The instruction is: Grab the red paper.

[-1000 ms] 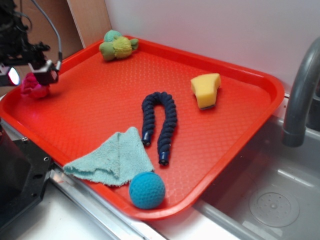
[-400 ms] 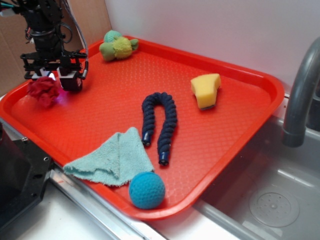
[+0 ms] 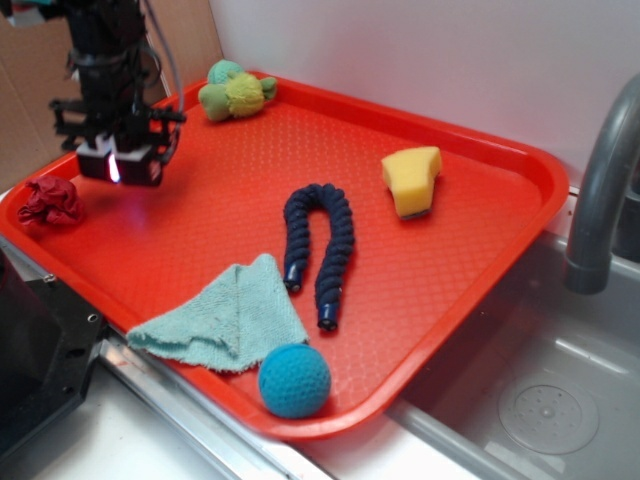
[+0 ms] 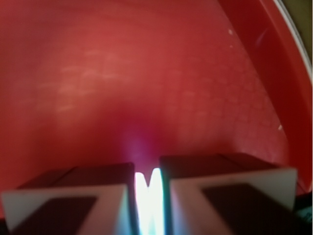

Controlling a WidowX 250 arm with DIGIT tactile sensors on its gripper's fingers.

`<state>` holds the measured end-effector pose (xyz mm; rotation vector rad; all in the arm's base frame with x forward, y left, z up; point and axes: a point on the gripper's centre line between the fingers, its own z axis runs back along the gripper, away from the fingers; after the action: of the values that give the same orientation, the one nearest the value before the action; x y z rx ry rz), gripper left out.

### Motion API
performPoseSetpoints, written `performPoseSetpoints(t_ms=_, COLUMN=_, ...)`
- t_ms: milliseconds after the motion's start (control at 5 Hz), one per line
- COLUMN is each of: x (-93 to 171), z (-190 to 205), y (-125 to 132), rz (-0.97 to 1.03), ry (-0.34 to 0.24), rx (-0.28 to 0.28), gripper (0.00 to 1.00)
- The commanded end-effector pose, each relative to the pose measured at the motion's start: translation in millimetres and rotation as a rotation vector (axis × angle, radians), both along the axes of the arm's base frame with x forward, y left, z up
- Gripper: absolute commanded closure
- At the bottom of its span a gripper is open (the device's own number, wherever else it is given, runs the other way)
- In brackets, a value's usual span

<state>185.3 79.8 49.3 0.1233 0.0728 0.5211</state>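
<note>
Crumpled crimson-red paper wad [image 3: 50, 201] now loose at tray's far-left rim, dropped since a second ago. Black gripper [image 3: 120, 168] has lowered, sits to its right, fingers nearly closed, empty. Regrasp likely needed.

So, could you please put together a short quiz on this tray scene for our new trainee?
1. True or false: the gripper holds the crumpled crimson paper wad.
2. Which object lies nearest the front edge of the orange-red plastic tray? A) yellow sponge wedge B) blue knitted ball C) green plush toy
3. Fill in: the dark blue braided rope is bent into an upside-down ___ shape.

Key: 1. False; the wad lies on the tray apart from the gripper, and the wrist view shows nothing between the nearly closed jaws. 2. B. 3. U.
</note>
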Motion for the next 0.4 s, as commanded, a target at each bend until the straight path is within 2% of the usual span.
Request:
performPoseSetpoints(t_ms=0, x=-21, z=63, y=7, rz=-0.232, ry=-0.169, rx=-0.062, gripper=0.0)
performPoseSetpoints(t_ms=200, x=-37, z=67, y=21, rz=-0.428, ry=-0.171, rx=-0.098, gripper=0.0)
